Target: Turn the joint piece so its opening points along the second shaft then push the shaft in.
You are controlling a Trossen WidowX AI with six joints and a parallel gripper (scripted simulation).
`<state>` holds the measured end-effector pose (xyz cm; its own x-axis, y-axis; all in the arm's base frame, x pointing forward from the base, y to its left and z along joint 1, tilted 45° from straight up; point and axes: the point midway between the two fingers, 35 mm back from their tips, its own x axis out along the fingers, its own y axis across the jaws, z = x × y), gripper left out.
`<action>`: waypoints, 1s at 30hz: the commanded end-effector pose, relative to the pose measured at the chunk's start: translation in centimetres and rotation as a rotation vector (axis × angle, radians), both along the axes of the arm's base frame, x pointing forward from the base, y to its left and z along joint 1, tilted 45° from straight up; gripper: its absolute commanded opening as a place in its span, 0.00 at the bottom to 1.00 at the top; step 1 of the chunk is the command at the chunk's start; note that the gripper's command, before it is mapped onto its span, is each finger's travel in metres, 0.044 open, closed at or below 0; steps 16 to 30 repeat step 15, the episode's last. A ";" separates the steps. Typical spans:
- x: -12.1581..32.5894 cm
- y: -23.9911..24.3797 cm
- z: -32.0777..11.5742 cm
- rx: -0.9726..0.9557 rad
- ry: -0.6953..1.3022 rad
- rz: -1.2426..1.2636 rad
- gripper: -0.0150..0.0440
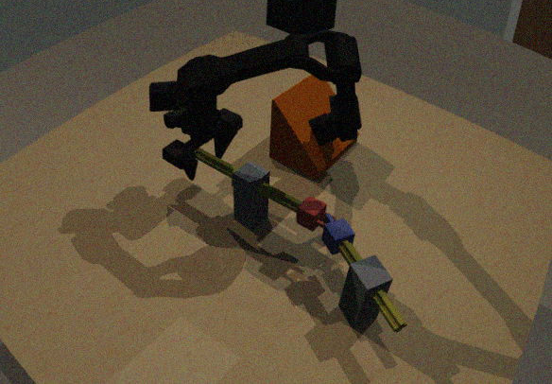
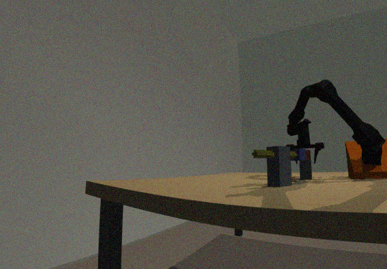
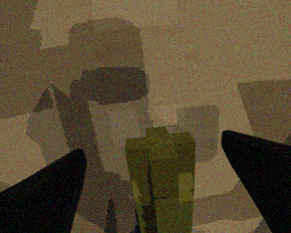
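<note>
The second shaft (image 1: pixel 284 197) (image 3: pixel 172 214), olive-yellow and ribbed, passes through its grey-blue block (image 1: pixel 250 199) (image 2: pixel 305 172). Its inner end meets the red joint piece (image 1: pixel 311 214) (image 2: pixel 308 155); how deep it sits inside is hidden. The red piece looks in line with this shaft and is hinged to a blue piece (image 1: pixel 338 235) (image 2: pixel 302 154). The blue piece is on the fixed shaft (image 1: pixel 389 312) (image 2: pixel 263 154), held in the nearer block (image 1: pixel 371 275) (image 2: pixel 279 167). My gripper (image 1: pixel 205 167) (image 2: pixel 305 162) (image 3: pixel 154 147) is open, its fingers apart on both sides of the second shaft's outer end.
An orange wedge-shaped block (image 1: pixel 298 107) (image 2: pixel 354 154) stands behind the shafts, close to the arm's base. The arm arches over the far side of the wooden table (image 1: pixel 71 168) (image 2: pixel 149 191). Dark shadows lie across the table top.
</note>
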<state>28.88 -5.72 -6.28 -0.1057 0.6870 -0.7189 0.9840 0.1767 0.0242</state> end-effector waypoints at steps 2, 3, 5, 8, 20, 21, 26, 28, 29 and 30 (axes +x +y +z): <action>0.0 0.0 0.0 0.000 0.001 0.001 1.00; 0.0 0.0 0.0 0.000 0.001 0.001 1.00; 0.0 0.0 0.0 0.000 0.001 0.001 1.00; 0.0 0.0 0.0 0.000 0.001 0.001 1.00; 0.3 -2.0 2.0 0.004 0.000 0.000 1.00; 0.3 -2.0 2.0 0.004 0.000 0.000 1.00; 0.3 -2.0 2.0 0.004 0.000 0.000 1.00; 0.3 -2.0 2.0 0.004 0.000 0.000 1.00; 0.3 -2.0 2.0 0.004 0.000 0.000 1.00; 0.3 -2.0 2.0 0.004 0.000 0.000 1.00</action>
